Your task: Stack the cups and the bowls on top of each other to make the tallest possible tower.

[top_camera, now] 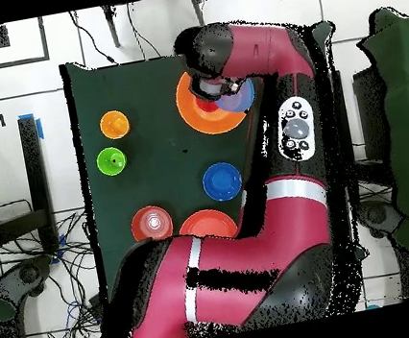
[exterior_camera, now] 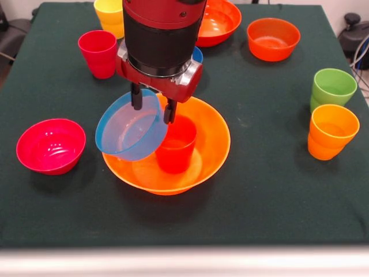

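Note:
My gripper point(exterior_camera: 153, 107) is open at the rim of a light blue bowl point(exterior_camera: 131, 130). The bowl is tilted, its opening facing the camera, over the left side of the large orange bowl point(exterior_camera: 222, 138). A red-orange cup point(exterior_camera: 176, 147) stands upright inside that orange bowl, just right of the blue bowl. In the overhead view the arm covers most of this; the gripper point(top_camera: 217, 92), the orange bowl point(top_camera: 189, 111) and the blue bowl point(top_camera: 238, 101) show partly.
Around the table stand a magenta bowl point(exterior_camera: 51, 145), crimson cup point(exterior_camera: 98, 53), yellow cup point(exterior_camera: 109, 16), large red-orange bowl point(exterior_camera: 219, 22), orange-red bowl point(exterior_camera: 273, 38), green cup point(exterior_camera: 332, 88) and orange cup point(exterior_camera: 330, 131). A dark blue bowl point(top_camera: 221, 181) lies behind the gripper.

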Controlling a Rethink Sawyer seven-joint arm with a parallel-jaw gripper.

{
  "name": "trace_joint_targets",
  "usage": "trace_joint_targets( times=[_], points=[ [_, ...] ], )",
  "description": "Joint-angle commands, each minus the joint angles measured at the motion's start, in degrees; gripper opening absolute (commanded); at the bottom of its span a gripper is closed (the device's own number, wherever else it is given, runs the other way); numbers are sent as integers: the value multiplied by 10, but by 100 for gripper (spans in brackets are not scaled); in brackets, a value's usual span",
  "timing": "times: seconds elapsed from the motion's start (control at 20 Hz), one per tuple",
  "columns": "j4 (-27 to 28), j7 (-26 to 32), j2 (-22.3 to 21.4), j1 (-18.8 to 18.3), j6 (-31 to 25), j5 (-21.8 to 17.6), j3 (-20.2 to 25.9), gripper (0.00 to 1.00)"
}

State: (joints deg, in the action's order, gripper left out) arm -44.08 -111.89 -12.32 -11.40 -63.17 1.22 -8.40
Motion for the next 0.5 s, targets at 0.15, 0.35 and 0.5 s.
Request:
trace_joint_targets(
  times=[0.15,0.35,0.5],
  points=[
    [-49,-26,-32,-11,60,-7,31,0],
    [-48,-22,-31,-11,59,-9,29,0],
    [-57,-23,-32,-11,66,-8,29,0]
  ],
)
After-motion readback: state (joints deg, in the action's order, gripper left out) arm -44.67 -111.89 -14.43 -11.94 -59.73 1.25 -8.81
